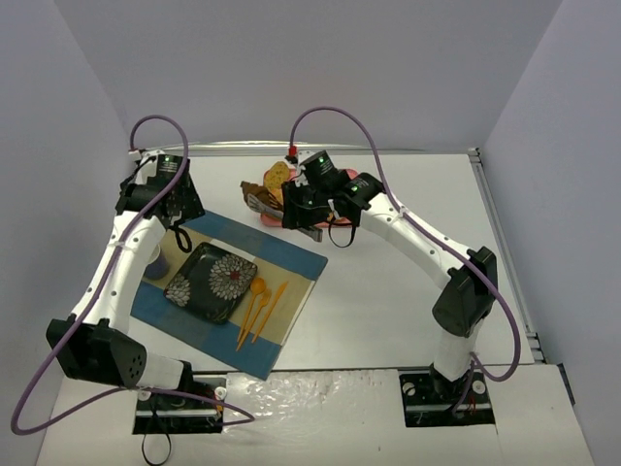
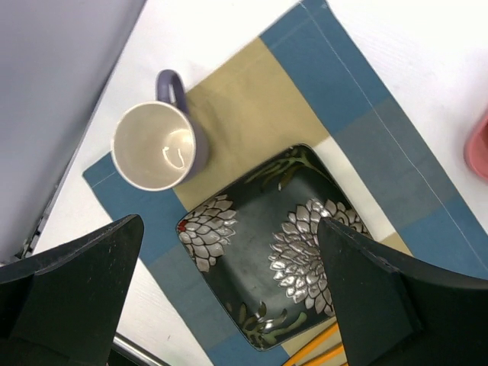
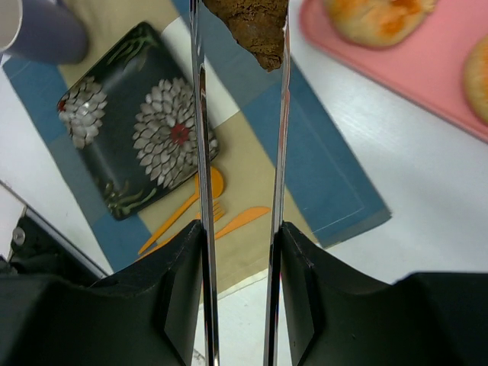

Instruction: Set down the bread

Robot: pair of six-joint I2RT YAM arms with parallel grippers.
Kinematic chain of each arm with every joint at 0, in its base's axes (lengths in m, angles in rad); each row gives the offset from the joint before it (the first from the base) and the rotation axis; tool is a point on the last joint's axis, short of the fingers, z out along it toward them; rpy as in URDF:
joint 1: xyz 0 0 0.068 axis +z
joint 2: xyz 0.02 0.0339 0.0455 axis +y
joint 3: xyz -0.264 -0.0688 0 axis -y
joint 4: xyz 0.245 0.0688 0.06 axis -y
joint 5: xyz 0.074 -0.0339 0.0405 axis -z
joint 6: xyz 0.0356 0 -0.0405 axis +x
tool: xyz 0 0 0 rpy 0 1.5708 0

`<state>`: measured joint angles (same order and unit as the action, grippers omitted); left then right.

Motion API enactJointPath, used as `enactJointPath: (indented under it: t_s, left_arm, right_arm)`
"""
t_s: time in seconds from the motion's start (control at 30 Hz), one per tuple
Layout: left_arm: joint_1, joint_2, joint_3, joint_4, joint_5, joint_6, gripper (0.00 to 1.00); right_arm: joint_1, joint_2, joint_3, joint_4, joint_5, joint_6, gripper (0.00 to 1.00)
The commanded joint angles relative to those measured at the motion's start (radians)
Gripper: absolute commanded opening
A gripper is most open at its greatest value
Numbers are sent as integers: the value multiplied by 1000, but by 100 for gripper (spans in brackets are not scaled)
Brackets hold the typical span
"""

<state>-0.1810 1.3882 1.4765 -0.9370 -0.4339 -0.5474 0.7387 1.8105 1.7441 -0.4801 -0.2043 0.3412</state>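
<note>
The bread (image 3: 252, 30), a dark brown wedge, is pinched between the tips of metal tongs (image 3: 200, 152) above the far edge of the placemat (image 3: 320, 168). My right gripper (image 3: 240, 236) is shut on the tongs' two blades. From above, the right gripper (image 1: 303, 206) hovers by the pink tray (image 1: 275, 220), with the bread (image 1: 254, 189) at the tongs' end. My left gripper (image 2: 229, 282) is open and empty, high above the black flowered plate (image 2: 259, 259). It shows in the top view (image 1: 179, 228) too.
The plate (image 1: 209, 282) lies on the blue and tan placemat (image 1: 281, 257) with orange plastic cutlery (image 1: 260, 306) to its right. A purple mug (image 2: 156, 145) stands at the mat's left corner. The pink tray (image 3: 427, 84) holds a golden pastry (image 3: 377, 15).
</note>
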Motion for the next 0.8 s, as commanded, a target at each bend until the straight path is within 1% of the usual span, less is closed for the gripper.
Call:
enactJointPath:
  t_s: [0.0, 0.17, 0.37, 0.67, 0.77]
  left_arm:
    - [62, -85, 3, -2, -13, -63, 97]
    - [96, -138, -57, -8, -4, -100, 97]
    - [98, -186, -102, -19, 3, -110, 97]
    - [98, -224, -125, -33, 11, -118, 97]
    - [98, -230, -121, -37, 15, -117, 97]
  right_arm:
    - [75, -45, -12, 40, -47, -17, 0]
    - [140, -33, -33, 41, -49, -19, 0]
    - [213, -4, -37, 44, -50, -18, 0]
    - [310, 40, -72, 59, -43, -11, 0]
    - [323, 60, -93, 75, -28, -10, 0]
